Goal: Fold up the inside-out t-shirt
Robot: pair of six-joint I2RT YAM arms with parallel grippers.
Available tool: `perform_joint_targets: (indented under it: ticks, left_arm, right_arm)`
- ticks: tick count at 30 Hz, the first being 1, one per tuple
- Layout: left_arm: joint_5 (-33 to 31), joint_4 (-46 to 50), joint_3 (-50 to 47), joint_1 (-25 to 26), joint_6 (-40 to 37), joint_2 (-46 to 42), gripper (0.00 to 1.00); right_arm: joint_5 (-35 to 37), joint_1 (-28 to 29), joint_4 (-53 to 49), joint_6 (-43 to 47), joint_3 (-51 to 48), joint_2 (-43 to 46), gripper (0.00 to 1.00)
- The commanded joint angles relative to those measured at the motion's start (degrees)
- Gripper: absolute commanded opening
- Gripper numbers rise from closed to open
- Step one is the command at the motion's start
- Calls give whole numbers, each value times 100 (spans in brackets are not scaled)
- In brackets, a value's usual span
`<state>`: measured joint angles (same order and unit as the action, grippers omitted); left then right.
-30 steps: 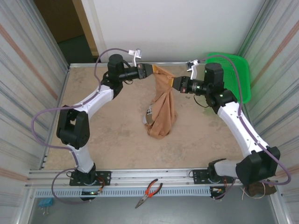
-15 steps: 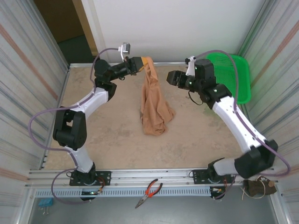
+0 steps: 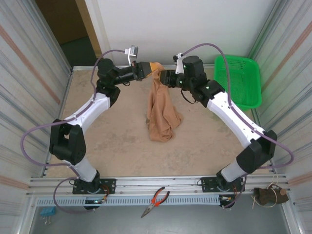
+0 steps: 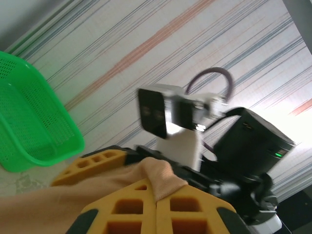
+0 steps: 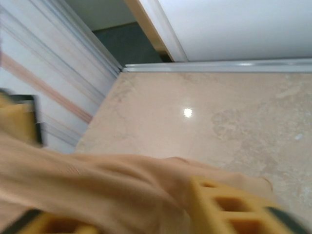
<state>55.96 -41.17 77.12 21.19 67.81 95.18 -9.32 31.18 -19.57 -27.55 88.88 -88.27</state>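
Observation:
The inside-out t-shirt (image 3: 161, 112) is tan. It hangs in a narrow bunch from my left gripper (image 3: 152, 67) at the back of the table, and its lower end rests crumpled on the table. In the left wrist view the left gripper (image 4: 157, 195) is shut on a fold of the shirt (image 4: 156, 173). My right gripper (image 3: 165, 78) sits just right of that hold, against the cloth. In the blurred right wrist view the shirt (image 5: 97, 185) lies between the right gripper's (image 5: 126, 214) yellow fingers (image 5: 229, 204), which stand apart.
A green basket (image 3: 239, 87) stands at the back right corner, also seen in the left wrist view (image 4: 29, 126). Orange-handled pliers (image 3: 155, 200) lie on the front rail. Striped walls close in both sides of the beige table (image 3: 117, 141).
My right gripper let go of the shirt and swung left, up to the left gripper's hold. The shirt, earlier stretched between both grippers, now hangs from the left one alone.

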Motion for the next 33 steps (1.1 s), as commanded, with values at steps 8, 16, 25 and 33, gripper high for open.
perform_joint_targets:
  ticks: [8,16,25,33]
  left_arm:
    - [-228,1416,105,-627,-1264,55,13]
    - [-822,2359,-769,-793,-2170,-1258,51]
    - [-2145,3808,-868,260,-3528,-2420,56]
    - [-2494,4152,-657,534,-3889,-2223,56]
  right_arm:
    - [-4066,-965,3594,-1643,-1425,988,0]
    - [-3935,-886,3583,-1779,-1495,824,0]
    - [-3713,-815,3513,-1822,-1539,661,0]
    - [-3621,-798,3483,-1824,-1578,611,0]
